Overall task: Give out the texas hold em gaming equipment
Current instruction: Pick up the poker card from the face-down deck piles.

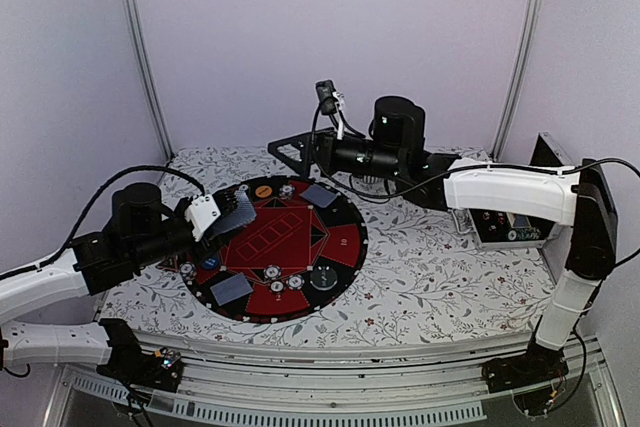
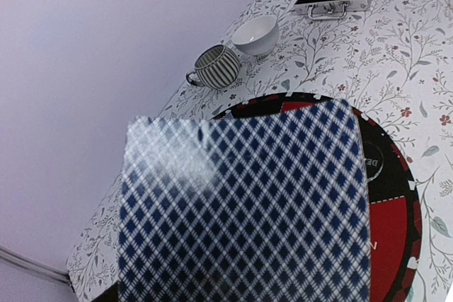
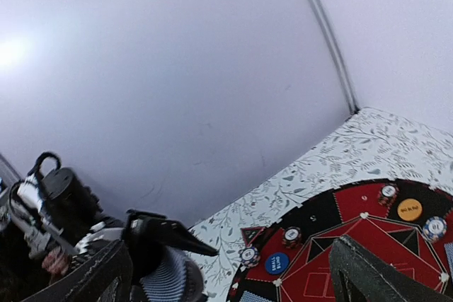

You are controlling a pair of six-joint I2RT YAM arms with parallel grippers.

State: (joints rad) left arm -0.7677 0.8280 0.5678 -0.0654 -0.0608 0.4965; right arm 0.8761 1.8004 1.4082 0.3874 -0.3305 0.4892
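My left gripper (image 1: 228, 215) grips a stack of playing cards (image 2: 241, 210) with blue diamond-patterned backs, held above the left edge of the round red-and-black mat (image 1: 345, 237). The cards fill the left wrist view and hide the fingers. Small piles of cards lie on the mat at the far side (image 1: 316, 194) and the near left (image 1: 231, 290). An orange chip (image 1: 263, 190), a blue chip (image 1: 210, 263) and several striped chips (image 1: 271, 272) lie on the mat. My right gripper (image 1: 287, 155) is open and empty, raised over the mat's far edge.
A ribbed grey cup (image 2: 216, 66) and a white bowl (image 2: 255, 33) stand beyond the mat's far edge. An open metal chip case (image 1: 505, 227) sits at the table's right. White walls close in the left and back. The right wrist view shows the left gripper (image 3: 163, 238).
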